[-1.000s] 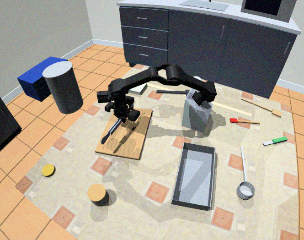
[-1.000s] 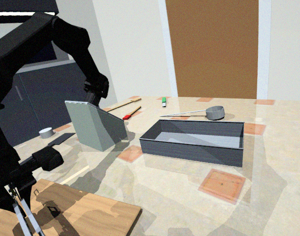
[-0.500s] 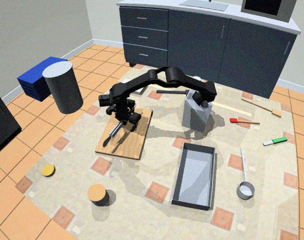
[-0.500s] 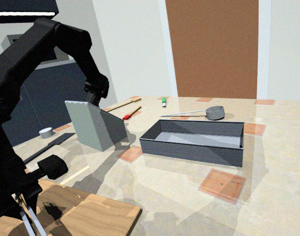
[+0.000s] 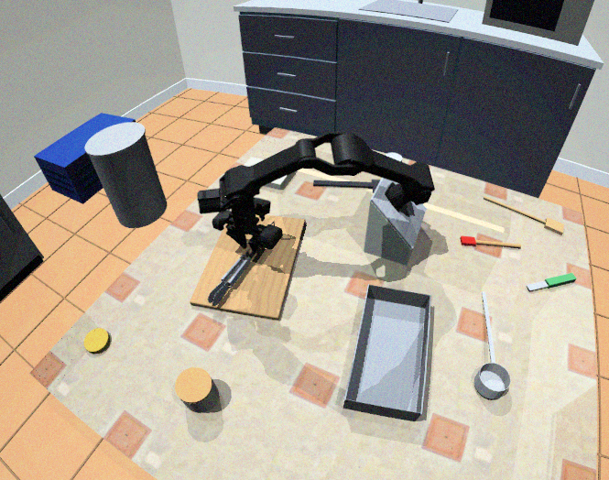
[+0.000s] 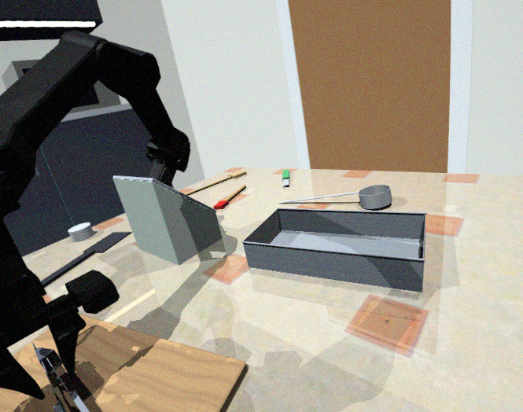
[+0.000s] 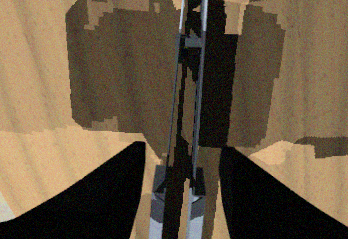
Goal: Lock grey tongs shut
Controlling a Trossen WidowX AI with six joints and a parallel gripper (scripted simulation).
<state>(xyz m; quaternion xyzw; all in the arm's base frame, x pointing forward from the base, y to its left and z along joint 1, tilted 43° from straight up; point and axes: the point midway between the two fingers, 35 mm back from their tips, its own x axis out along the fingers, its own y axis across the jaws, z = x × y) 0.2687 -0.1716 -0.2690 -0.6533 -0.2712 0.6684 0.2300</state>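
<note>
The grey tongs (image 5: 233, 277) (image 6: 50, 358) (image 7: 201, 77) lie lengthwise on the wooden board (image 5: 268, 300) (image 6: 185, 363) (image 7: 35, 77). Their two arms are close side by side with a narrow gap, and one end is near the board's front-left corner in the top view. My gripper (image 5: 249, 250) (image 6: 57, 385) (image 7: 183, 154) is partly open and points down over the other part of the tongs. In the wrist view its black fingers stand on either side of the tongs, with board showing between each finger and the arms. The inside of the hinge is not visible. The roasting tin (image 5: 382, 410) (image 6: 332, 266) is empty.
A grey slanted block (image 5: 382, 232) (image 6: 150, 222) stands between the board and the red-headed utensil (image 5: 468, 240) (image 6: 221, 204). A small pan (image 5: 492, 382) (image 6: 375, 197) is beyond the tin. An orange-topped cylinder (image 5: 193, 386) and a yellow disc (image 5: 96, 340) are in front of the board.
</note>
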